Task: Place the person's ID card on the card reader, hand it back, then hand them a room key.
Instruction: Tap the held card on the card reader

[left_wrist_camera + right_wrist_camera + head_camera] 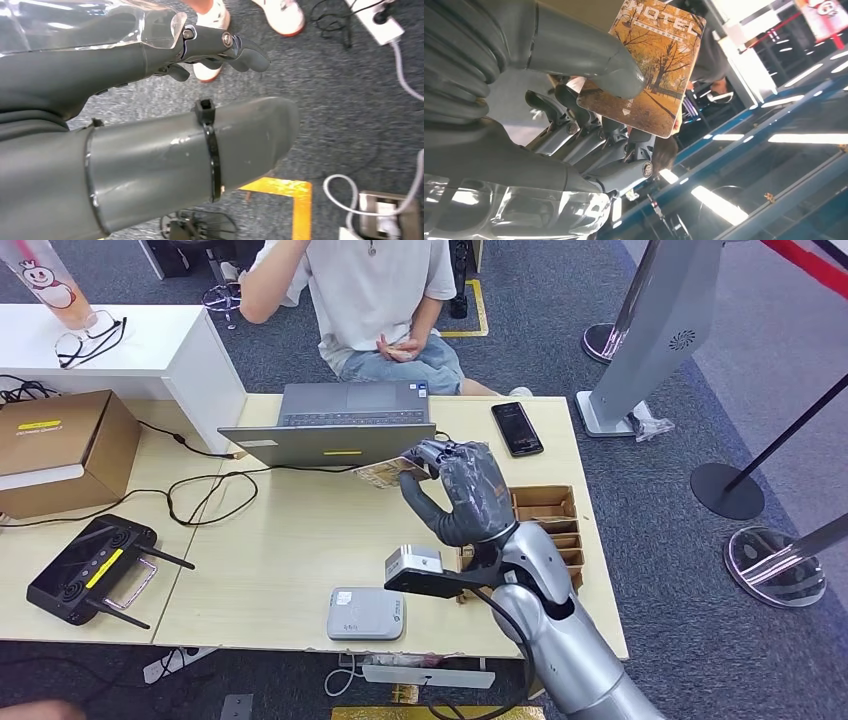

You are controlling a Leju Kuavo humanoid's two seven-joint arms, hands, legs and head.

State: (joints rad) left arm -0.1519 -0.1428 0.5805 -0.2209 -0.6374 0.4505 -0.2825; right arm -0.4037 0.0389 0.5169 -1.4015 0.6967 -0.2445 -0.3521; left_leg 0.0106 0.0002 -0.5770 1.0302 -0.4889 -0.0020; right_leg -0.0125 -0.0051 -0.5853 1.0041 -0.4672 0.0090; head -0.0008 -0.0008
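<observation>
My right hand (460, 490) is raised over the middle of the table, just in front of the laptop, and pinches a room key card (385, 473) between thumb and fingers. The right wrist view shows the card (651, 70) close up: an orange autumn-tree picture with "HOTEL" printed on it, the thumb (589, 55) pressed on its face. The grey card reader (367, 613) lies near the table's front edge. A person (375, 300) sits across the table, one hand resting in the lap. My left hand (150, 150) hangs over dark carpet, fingers loosely extended and holding nothing.
An open laptop (340, 425) stands at the far side, a black phone (517, 428) to its right. A cardboard card holder (550, 520) sits by my right arm. A black controller (92, 570) and a cardboard box (60, 450) occupy the left.
</observation>
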